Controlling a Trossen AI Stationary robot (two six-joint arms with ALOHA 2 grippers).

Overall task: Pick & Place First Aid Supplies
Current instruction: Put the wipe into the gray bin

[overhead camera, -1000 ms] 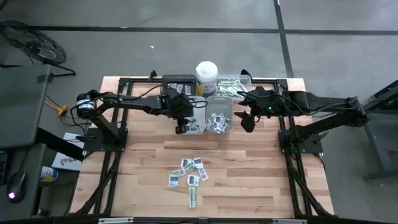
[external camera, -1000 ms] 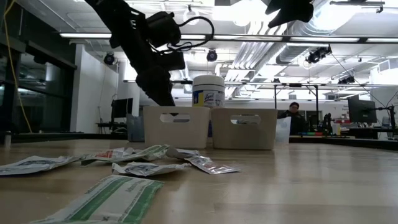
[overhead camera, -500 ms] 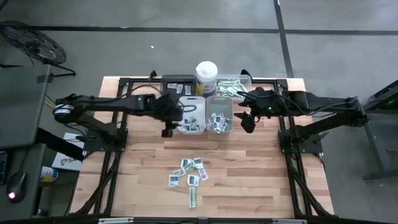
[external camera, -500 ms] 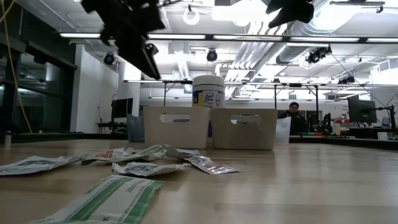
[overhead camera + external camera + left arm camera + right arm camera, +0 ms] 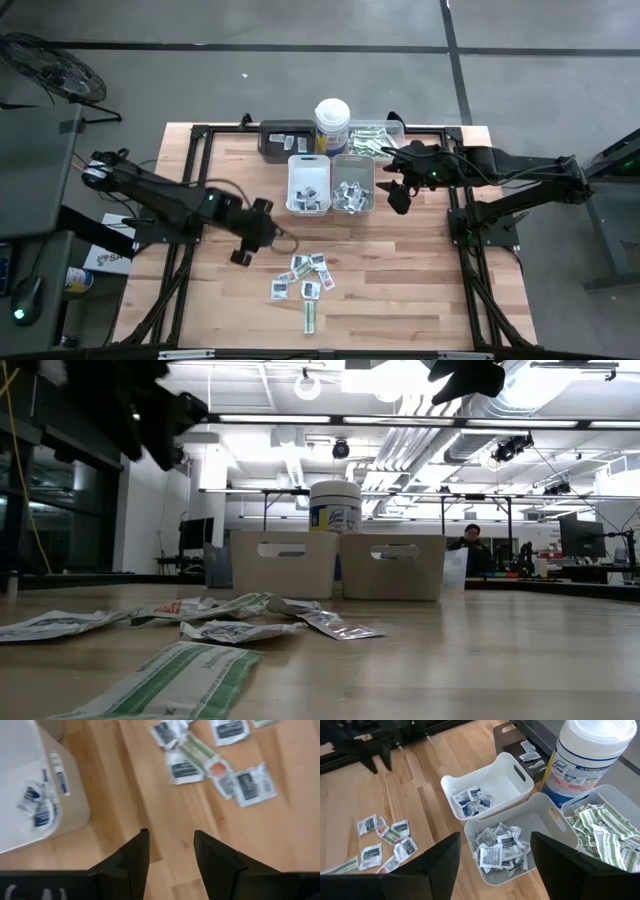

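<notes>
My left end effector point(image 5: 169, 837) hung open and empty above the wooden bench point(image 5: 400, 260), the loose white-and-green paper sachets point(image 5: 210, 755) clustered just ahead, where overlapping packets risked a double pick or slip.

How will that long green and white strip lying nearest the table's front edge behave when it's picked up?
The green and white strip lies flat on the wooden table, so it is probably thin, light and floppy. It may slide when pushed, and getting a pincer finger under its edge could be awkward.
</notes>
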